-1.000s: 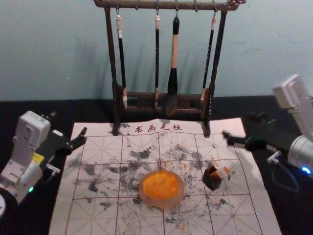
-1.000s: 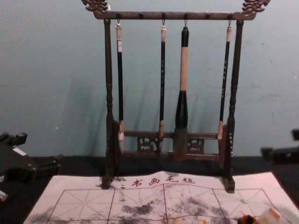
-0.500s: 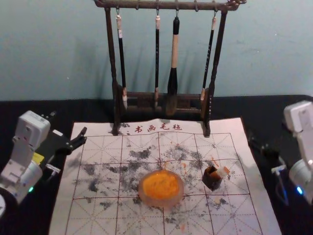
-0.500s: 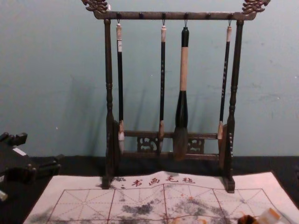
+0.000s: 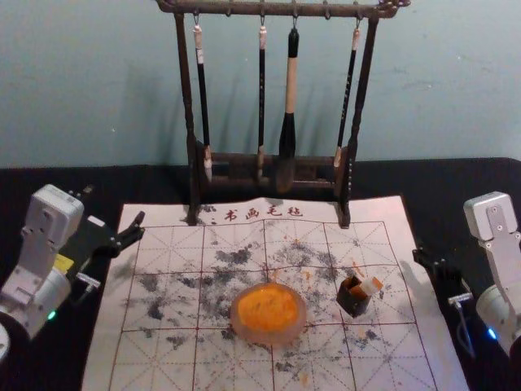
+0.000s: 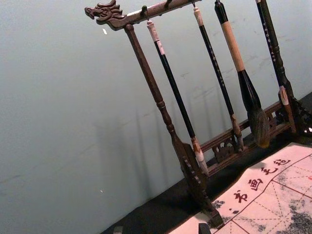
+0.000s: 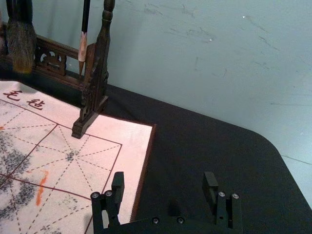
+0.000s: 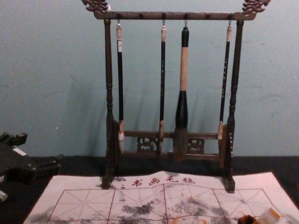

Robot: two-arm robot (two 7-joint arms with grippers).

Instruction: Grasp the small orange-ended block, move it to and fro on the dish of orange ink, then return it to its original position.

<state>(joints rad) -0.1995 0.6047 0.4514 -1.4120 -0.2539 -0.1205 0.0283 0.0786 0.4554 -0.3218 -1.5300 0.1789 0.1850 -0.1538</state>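
The small orange-ended block leans out of a small dark holder, right of the round dish of orange ink. In the chest view the block tilts beside the dark holder's top. My right gripper is off the mat's right edge, beyond the block and apart from it; in the right wrist view the right gripper is open, with nothing between its fingers. My left gripper stays parked, open, at the mat's far left; its fingertips, the left gripper, show in the left wrist view.
A dark wooden rack stands at the mat's far edge with several brushes hanging, one of them a large brush. The ink-stained white mat lies on the black table, with a wall behind.
My right gripper has moved outward to the right in the head view and has left the chest view's right edge. The block, holder, dish and left gripper have stayed put.
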